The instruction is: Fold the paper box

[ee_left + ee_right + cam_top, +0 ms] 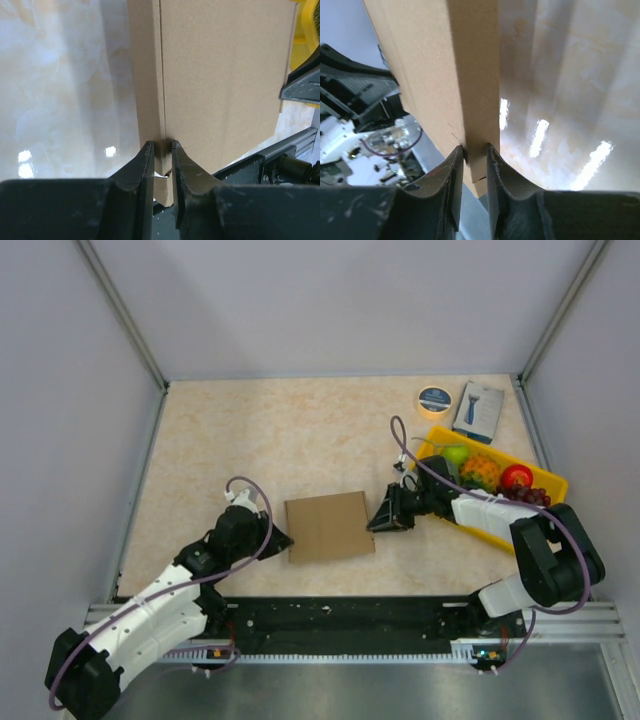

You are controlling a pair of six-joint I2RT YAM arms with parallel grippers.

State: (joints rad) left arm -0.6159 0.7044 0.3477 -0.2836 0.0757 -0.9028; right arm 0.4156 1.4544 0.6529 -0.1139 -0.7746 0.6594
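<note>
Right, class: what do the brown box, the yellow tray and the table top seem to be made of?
The paper box looks like thin brown cardboard: matte, fibrous grain, a pressed crease line. The yellow tray is probably plastic: smooth, evenly coloured. The table is glossy and marble-patterned and mirrors the lights; laminate or stone, I cannot tell.

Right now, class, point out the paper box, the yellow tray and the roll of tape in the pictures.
paper box (pixel 328 525): top view, middle of its flat brown face.
yellow tray (pixel 553 480): top view, bare rim near its right corner.
roll of tape (pixel 434 400): top view, its round top face.
</note>
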